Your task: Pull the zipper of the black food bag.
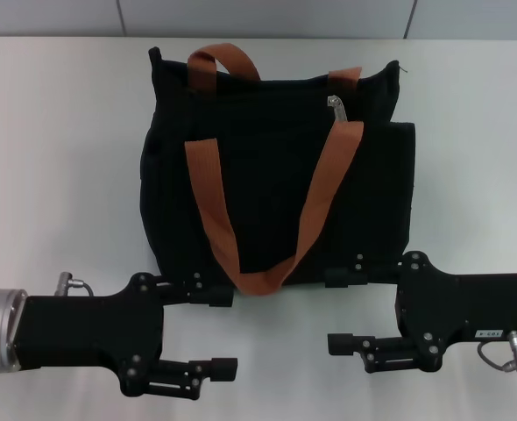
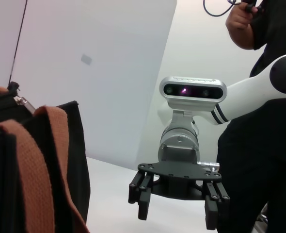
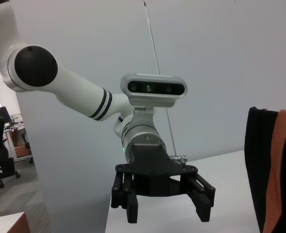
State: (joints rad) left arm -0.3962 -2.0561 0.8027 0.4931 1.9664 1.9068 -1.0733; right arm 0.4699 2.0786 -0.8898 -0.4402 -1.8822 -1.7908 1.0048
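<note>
Our left hand point(image 1: 213, 330) and right hand point(image 1: 348, 310) nearest, low over desk point(image 1: 57, 175), fingers apart, empty. Bag point(image 1: 276, 175) lies beyond both. Zipper point(image 1: 336, 106) at its far top edge, right of centre; we judge right hand nearer.

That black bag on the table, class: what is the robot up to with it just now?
Nothing has been gripped yet. The black food bag lies on the white table, its orange straps draped across it. The zipper, a small silver pull, sits near the bag's far edge, untouched. The left end effector and the right end effector both hang open at the bag's near edge, facing each other.
</note>
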